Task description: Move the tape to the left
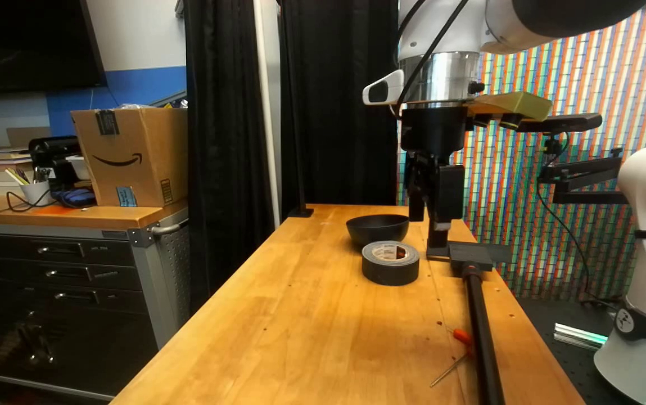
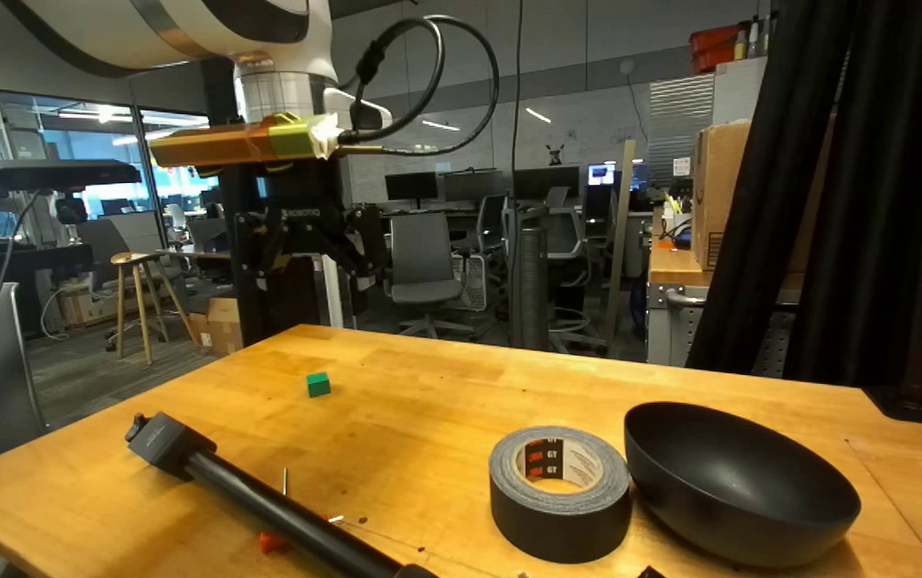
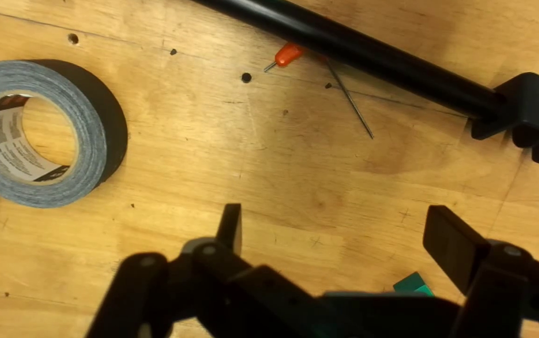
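In the wrist view, your hand (image 3: 334,223) gapes wide, with the 3M tape roll (image 3: 86,134) at its nine-to-ten o'clock.

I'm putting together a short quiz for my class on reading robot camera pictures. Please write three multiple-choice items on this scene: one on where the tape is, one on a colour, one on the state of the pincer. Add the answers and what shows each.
1. Where is the tape in relation to the black bowl?
A. Inside it
B. Beside it
C. Underneath it

2. What colour is the small cube on the wooden table?
A. Green
B. Yellow
C. White

3. What is the state of the pincer?
A. Shut on the tape
B. Shut, holding nothing
C. Open, holding nothing

Answers:
1. B, since both exterior views show the tape next to the black bowl, outside its rim.
2. A, since the small cube looks green in an exterior view and in the wrist view.
3. C, since the wrist view shows the jaws wide apart with nothing clasped.
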`<state>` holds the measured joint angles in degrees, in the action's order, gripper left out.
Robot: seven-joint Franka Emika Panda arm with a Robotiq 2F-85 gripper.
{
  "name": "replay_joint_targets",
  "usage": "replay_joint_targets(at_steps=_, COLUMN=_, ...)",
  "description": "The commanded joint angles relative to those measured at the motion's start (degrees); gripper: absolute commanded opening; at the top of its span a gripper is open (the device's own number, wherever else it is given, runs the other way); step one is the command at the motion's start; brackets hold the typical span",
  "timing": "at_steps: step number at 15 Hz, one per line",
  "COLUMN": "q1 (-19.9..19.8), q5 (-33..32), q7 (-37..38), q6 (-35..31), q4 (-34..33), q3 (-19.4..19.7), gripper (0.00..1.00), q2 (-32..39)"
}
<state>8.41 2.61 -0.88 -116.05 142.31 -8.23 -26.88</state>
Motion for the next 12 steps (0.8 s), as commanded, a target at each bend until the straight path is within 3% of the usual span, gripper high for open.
replay_joint_targets(at_steps=1, q1=0.27, q5=-0.13, q7=0.12, q6=0.11, q4=-0.09, q3=0.24, gripper=1.00, q2=0.03)
replay_joint_targets(at_steps=7, q1=-0.18, q5=-0.54, q7=-0.18, q6=-0.18, q4=0.18, q3=0.66, gripper=1.00, q2=0.05)
replay_joint_targets(at_steps=12, q1=-2.97, q5=-2.55, q7=-4.33, q6=0.15, q4=0.61, q3=5.21, gripper=1.00, q2=-0.79)
